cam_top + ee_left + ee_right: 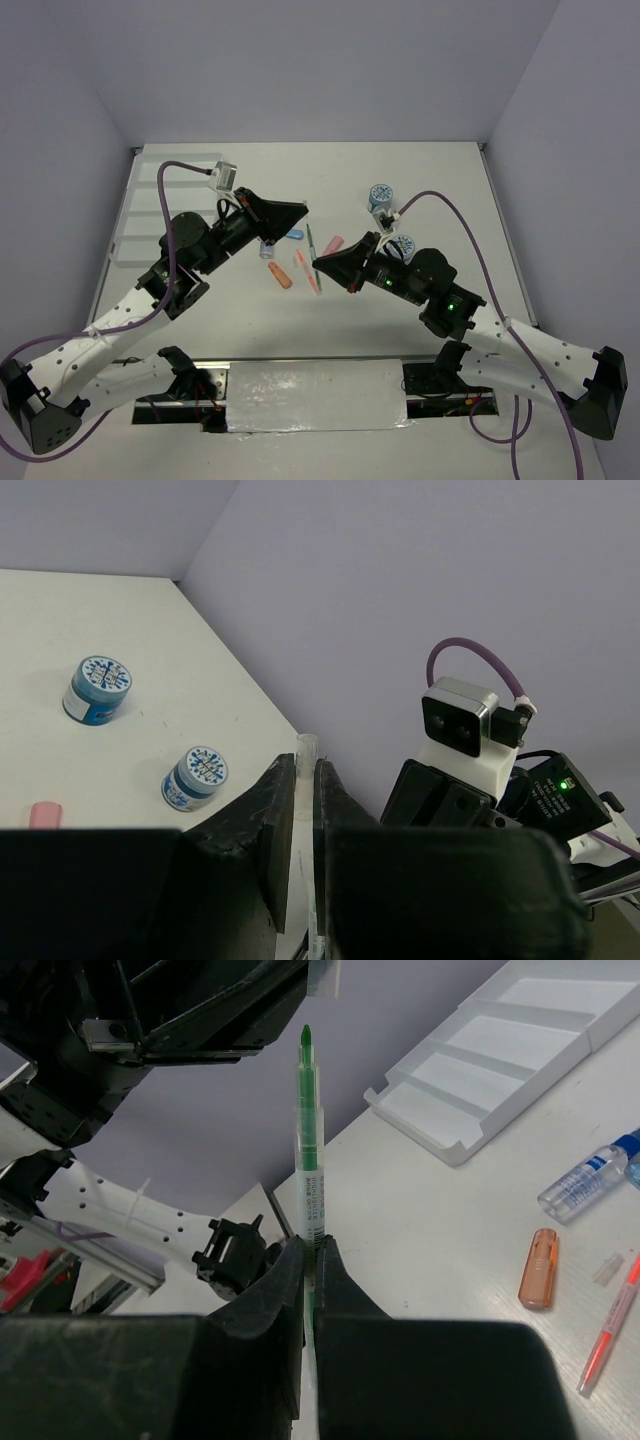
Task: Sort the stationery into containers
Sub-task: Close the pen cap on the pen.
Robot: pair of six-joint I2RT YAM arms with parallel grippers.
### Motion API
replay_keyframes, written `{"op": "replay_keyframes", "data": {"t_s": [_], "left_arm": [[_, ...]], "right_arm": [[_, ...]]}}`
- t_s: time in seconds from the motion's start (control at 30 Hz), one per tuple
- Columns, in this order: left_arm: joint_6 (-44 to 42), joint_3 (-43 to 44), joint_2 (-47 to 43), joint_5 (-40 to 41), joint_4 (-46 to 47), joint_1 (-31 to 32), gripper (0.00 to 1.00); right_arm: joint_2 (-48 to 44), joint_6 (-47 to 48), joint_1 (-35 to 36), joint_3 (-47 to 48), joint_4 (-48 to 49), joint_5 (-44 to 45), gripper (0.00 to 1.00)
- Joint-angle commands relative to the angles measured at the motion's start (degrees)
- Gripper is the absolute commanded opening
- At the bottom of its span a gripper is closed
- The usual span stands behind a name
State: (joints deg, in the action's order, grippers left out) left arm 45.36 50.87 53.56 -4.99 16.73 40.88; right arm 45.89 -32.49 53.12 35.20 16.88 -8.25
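L arm (110, 320) & R arm (530, 350): wht lower links w/ rows of small holes, blk motor housings at the joints, blk blocky end pieces. L tool (300, 208) & R tool (316, 262) are matte blk w/ wedge-shaped fingers (270, 820); each wrist has a wht-and-silver cam (458, 712) w/ dark lens window, fed by a thick purple cable (470, 230). Green LEDs (449, 306) glow on R arm's blk joints.

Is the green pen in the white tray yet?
No. The right gripper has the green pen clamped between its fingers, apart from the white tray.
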Motion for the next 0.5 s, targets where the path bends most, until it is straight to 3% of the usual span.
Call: {"op": "replay_keyframes", "data": {"t_s": [0.0,0.47], "left_arm": [[0.5,0.1,-0.2,-1.2,3.6,-0.3,0.0],[1.3,0.0,0.6,-2.0,3.9,-0.3,0.0]], "right_arm": [[-0.3,0.9,0.6,2.8,1.9,1.3,0.0],[0.2,0.8,0.5,3.5,1.1,2.4,0.0]]}}
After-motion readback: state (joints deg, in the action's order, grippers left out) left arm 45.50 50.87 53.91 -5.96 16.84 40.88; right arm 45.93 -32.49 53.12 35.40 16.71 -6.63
